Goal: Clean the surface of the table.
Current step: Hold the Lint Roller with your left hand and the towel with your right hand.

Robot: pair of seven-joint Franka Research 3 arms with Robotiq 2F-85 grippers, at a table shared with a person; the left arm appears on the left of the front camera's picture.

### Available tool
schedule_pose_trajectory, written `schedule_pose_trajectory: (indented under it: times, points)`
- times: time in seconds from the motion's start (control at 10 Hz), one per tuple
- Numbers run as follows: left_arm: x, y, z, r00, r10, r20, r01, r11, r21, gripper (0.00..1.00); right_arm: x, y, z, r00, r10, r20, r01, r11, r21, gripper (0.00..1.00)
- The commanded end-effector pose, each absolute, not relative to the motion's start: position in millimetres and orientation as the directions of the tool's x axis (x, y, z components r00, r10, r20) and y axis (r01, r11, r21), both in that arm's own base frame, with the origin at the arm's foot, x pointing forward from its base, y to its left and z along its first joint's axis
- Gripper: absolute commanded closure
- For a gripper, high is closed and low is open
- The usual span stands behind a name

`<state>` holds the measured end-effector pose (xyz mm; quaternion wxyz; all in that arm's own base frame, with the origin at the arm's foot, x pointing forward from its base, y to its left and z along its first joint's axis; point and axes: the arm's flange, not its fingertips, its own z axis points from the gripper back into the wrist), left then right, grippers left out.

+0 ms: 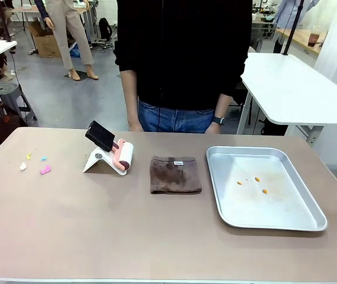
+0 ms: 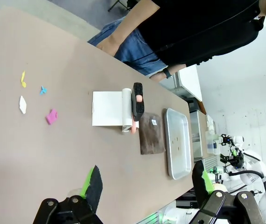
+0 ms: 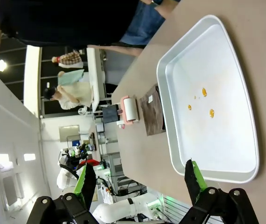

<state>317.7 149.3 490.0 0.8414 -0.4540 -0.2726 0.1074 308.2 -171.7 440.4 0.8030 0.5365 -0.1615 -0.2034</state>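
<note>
The tan-brown table (image 1: 97, 231) spreads across the front view. Small paper scraps lie at its left: a pink one (image 1: 45, 170) (image 2: 52, 116), a white one (image 1: 23, 166) (image 2: 23, 104), a yellow one (image 2: 23, 79) and a blue one (image 2: 43, 89). A lint roller (image 1: 121, 155) (image 2: 129, 110) with a black and pink handle rests on its white stand. A folded brown cloth (image 1: 175, 174) (image 2: 151, 134) (image 3: 152, 111) lies mid-table. My left gripper (image 2: 147, 182) hangs open above the table's left side. My right gripper (image 3: 137, 179) is open, out of the front view.
A shiny metal tray (image 1: 281, 213) (image 3: 235, 60) (image 2: 170, 154) at the right holds a few orange crumbs (image 1: 257, 179). A person in a black top (image 1: 180, 53) stands at the far edge, hands down. A white-topped table (image 1: 298, 89) stands behind at the right.
</note>
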Motion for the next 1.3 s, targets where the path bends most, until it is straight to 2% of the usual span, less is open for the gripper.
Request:
schedule_pose_trajectory:
  times: [0.0,0.2,0.5,0.9,1.2]
  points:
    - [318.9,149.6,489.1,0.822,0.422,0.382,0.097,0.558,-0.824,0.0,310.2,-172.5,441.4,0.866,-0.497,0.057,0.129,0.333,0.934,0.0]
    - [319.7,147.1,491.8,0.825,0.455,0.335,0.025,0.564,-0.825,0.0,311.1,-159.1,446.2,0.876,-0.479,0.062,0.138,0.372,0.918,0.0]
    - [344.8,121.9,507.5,0.835,0.42,0.356,0.032,0.609,-0.792,0.0,326.5,-89.1,479.5,0.906,-0.375,0.195,0.015,0.489,0.872,0.0]
    - [425.8,29.9,510.0,0.899,0.266,0.347,0.038,0.744,-0.667,0.0,376.2,53.0,494.8,0.955,-0.101,0.279,-0.156,0.629,0.762,0.0]
    - [481.6,-24.4,496.3,0.949,0.162,0.272,0.057,0.756,-0.652,0.0,401.6,151.4,476.4,0.969,0.06,0.24,-0.202,0.752,0.628,0.0]
